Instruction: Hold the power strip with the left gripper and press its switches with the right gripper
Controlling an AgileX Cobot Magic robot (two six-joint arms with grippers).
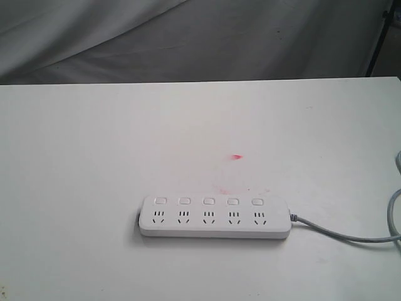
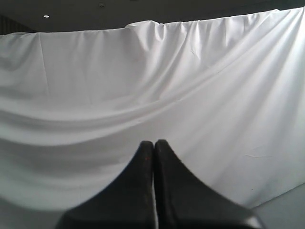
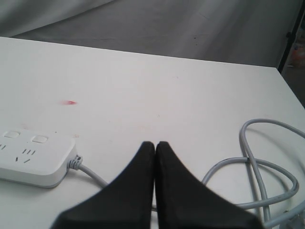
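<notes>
So, left gripper point(image 2: 153, 144): clenched, the two black fingers pressed flat together with nothing between them
Left gripper's contact: touches nothing that shows; it faces a draped white cloth point(image 2: 143, 86) and is seen only from its own wrist camera
Right gripper point(image 3: 155, 144): also clenched, fingers closed tip to tip and holding nothing
Right gripper's place: above the table point(image 1: 94, 157), near the cord end of the power strip point(image 1: 215, 217) yet apart from it
Right gripper and cord: the grey cord point(image 3: 257, 171) passes behind the fingers in the wrist view; whether they touch it I cannot tell
Power strip's place: lies flat on the white table, in the near middle of the exterior view, its long side running across that view
Switches point(image 1: 208, 201): five small square buttons in a row along the strip's far edge, one above each socket set, no finger on any of them
Cord's run: leaves the strip's right end, goes toward the right edge of the exterior view and lies in loose loops on the table
Red mark point(image 1: 236, 157): small smear on the tabletop beyond the strip, well apart from both grippers
Backdrop: grey cloth point(image 1: 188, 37) hangs behind the table's far edge
</notes>
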